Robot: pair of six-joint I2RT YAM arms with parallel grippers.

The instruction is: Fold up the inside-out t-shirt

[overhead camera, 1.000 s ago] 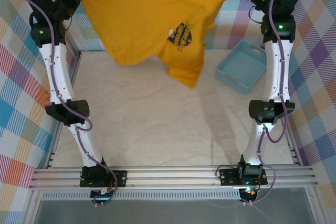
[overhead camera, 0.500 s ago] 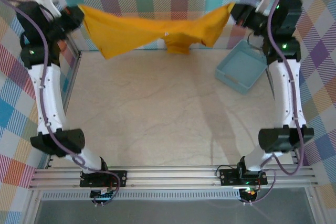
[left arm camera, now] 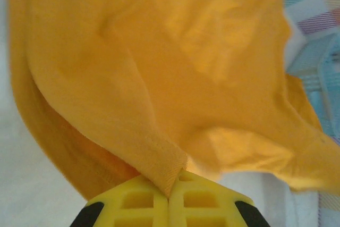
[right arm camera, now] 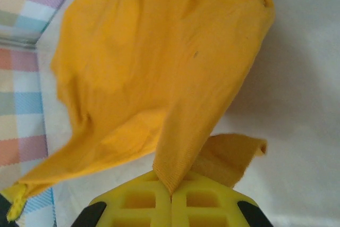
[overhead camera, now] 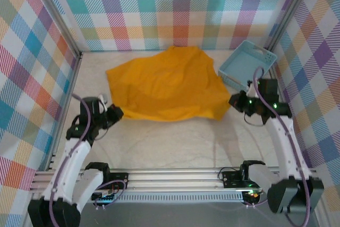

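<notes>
The inside-out t-shirt is being laid on the pale table, its near edge still held up, plain mustard-orange face up, reaching from the back wall toward the middle. My left gripper is low at the shirt's near left corner. In the left wrist view, the left gripper is shut on a ribbed hem fold of the t-shirt. My right gripper is at the near right corner. The right wrist view shows the right gripper pinching a hem edge of the t-shirt, with a small flap beside it.
A light blue basket stands at the back right, touching the shirt's right edge, and its side shows as the basket in the left wrist view. Plaid walls close in the left, back and right. A metal rail runs along the near edge.
Both arms dropped from high at the back to low near the front, still gripping. The shirt went from hanging stretched in the air to being partly laid on the table, its near edge still held up.
</notes>
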